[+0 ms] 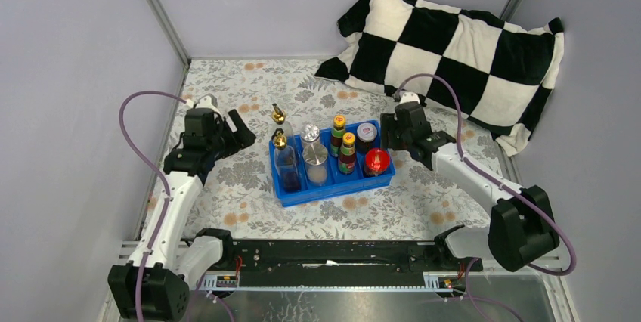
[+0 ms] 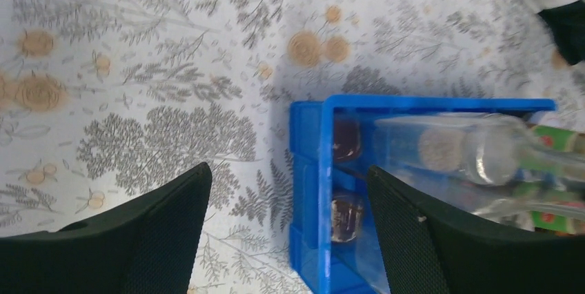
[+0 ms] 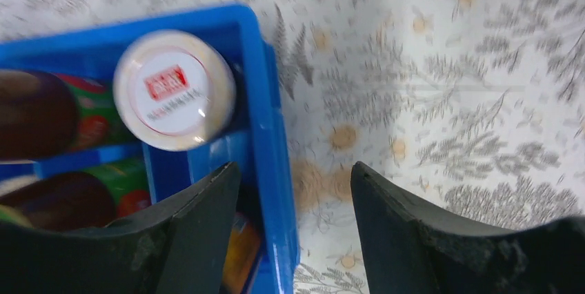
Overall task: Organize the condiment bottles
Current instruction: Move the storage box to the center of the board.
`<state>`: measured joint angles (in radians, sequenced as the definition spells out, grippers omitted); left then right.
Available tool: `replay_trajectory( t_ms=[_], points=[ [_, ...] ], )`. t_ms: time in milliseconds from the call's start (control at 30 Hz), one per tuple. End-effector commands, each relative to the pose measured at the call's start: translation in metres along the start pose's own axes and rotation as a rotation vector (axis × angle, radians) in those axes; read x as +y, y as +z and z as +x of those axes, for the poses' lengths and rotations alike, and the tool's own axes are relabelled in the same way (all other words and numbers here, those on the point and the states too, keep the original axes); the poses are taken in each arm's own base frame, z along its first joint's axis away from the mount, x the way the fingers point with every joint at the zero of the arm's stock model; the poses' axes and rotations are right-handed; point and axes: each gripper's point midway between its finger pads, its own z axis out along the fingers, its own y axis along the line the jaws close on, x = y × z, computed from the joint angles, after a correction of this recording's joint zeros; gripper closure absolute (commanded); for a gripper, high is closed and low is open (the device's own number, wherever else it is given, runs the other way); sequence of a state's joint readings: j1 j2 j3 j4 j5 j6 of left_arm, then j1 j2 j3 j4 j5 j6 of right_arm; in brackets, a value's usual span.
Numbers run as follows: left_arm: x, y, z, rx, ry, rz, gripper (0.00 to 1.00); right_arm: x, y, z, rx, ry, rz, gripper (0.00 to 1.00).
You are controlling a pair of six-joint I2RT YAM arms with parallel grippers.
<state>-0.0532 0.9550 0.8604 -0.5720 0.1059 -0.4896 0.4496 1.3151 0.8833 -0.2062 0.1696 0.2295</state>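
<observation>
Top view. Shows all the bottles (image 1: 316,157) inside the tray (image 1: 332,195), in the middle of the desk (image 1: 227,193); none outside it. Puts the left pincer (image 1: 233,129) just beside the tray's left end and the right pincer (image 1: 388,140) at its right end, near the jar (image 1: 366,133) with the pale lid. Leaves the pillow (image 1: 453,42) at the back, apart from everything.

Left wrist view. Looks down with jaws wide apart and only desk, the tray's corner and the bottoms of two bottles between them; so open, holding nothing. Places one finger (image 2: 441,239) over the tray side, the other over the desk.

Right wrist view. Also open and empty, a bit blurred. Straddles the right wall of the tray: one finger (image 3: 172,239) above the inside, close to the jar, the other above the desk.

Seems almost finished, judging by the layout. Risk from here: by lowering or closing in this position, may catch the tray wall instead of a bottle, then drag or tilt the tray and topple the tall bottles. May also knock the jar with the inner finger.
</observation>
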Motion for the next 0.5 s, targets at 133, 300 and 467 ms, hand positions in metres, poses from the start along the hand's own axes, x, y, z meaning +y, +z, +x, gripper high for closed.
replay_trajectory(
  t_ms=[133, 300, 467],
  points=[
    [-0.006, 0.015, 0.031, 0.009, -0.018, -0.008, 0.14, -0.005, 0.012, 0.058, 0.1, 0.08, -0.007, 0.34],
    [-0.021, 0.024, 0.045, 0.016, 0.002, -0.025, 0.12, 0.004, 0.012, 0.052, 0.084, 0.069, -0.056, 0.34],
    [-0.024, 0.038, 0.063, 0.043, 0.014, -0.052, 0.12, 0.003, 0.016, 0.045, 0.081, 0.048, -0.043, 0.51]
  ],
)
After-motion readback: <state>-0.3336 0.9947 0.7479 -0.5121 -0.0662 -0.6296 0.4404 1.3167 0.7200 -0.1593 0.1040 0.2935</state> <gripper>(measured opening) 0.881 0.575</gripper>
